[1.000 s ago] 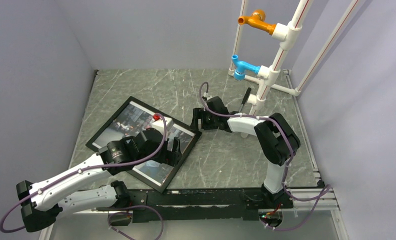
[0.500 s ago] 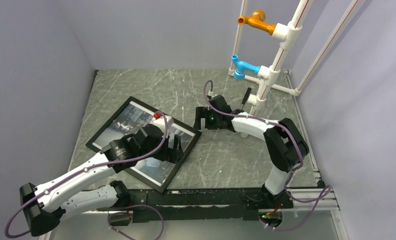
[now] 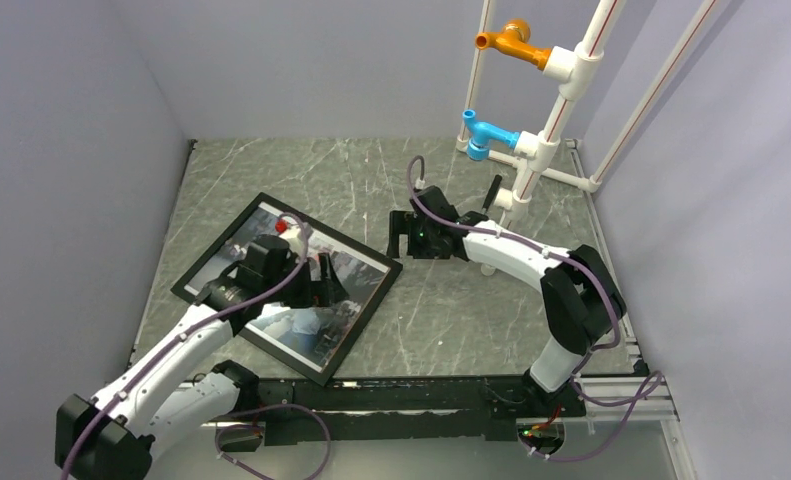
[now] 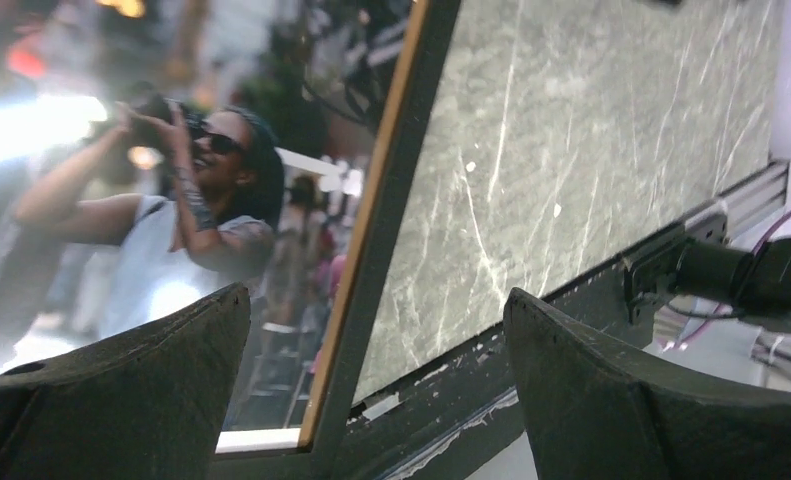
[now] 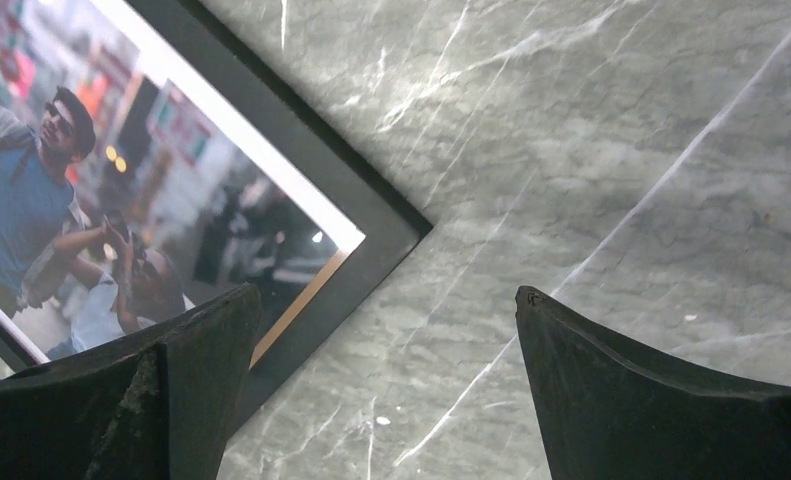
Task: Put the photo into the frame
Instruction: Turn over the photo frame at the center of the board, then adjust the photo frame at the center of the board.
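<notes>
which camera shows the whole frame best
Top external: the frame lies flat on the table with all four corners in view, only its middle and part of one edge covered by the left arm. The left wrist view shows just one long rail and a corner up close, the right wrist view one corner.

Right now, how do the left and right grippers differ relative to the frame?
The left gripper hangs over the photo in the frame; the right gripper is over bare table beside it. The left gripper faces the frame's side, the right gripper its corner. Both are open and empty.
</notes>
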Robot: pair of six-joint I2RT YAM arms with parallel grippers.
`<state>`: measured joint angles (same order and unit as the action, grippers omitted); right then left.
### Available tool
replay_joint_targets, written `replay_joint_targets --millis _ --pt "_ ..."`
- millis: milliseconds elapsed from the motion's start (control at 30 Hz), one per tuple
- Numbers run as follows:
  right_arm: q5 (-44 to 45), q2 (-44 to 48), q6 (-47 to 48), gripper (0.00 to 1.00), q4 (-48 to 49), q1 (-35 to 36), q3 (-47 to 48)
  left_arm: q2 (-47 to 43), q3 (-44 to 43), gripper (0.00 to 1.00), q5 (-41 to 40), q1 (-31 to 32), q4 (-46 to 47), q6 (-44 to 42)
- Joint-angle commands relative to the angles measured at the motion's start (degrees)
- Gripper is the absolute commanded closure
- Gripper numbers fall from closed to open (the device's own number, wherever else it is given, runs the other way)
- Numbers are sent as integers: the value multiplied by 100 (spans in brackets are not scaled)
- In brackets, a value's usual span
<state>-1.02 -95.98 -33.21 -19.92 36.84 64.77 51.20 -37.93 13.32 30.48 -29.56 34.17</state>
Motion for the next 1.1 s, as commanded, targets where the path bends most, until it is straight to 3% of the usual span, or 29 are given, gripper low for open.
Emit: replay_joint_targets --millis 0,233,567,967,1033,1067 --pt "500 36 -326 0 -511 347 298 -424 13 1 420 -845 -185 -134" --pt "369 -110 -770 0 -876 787 376 -866 -357 1 478 -2142 -994 -531" --pt "-278 -214 -1648 11 -224 1478 -349 -857 -1946 0 -522 -2213 -2233 -1087" --pt "-143 -1198 -1828 29 -464 1669 204 -843 -2102 1 -405 -2215 -2305 -1054" --pt "-89 -1324 -1795 36 -538 1663 323 -865 -2081 1 -426 -2214 -2311 -1062" --pt "-83 -1405 -1781 45 -584 1661 383 -866 -2067 1 -434 -2215 -2312 -1071"
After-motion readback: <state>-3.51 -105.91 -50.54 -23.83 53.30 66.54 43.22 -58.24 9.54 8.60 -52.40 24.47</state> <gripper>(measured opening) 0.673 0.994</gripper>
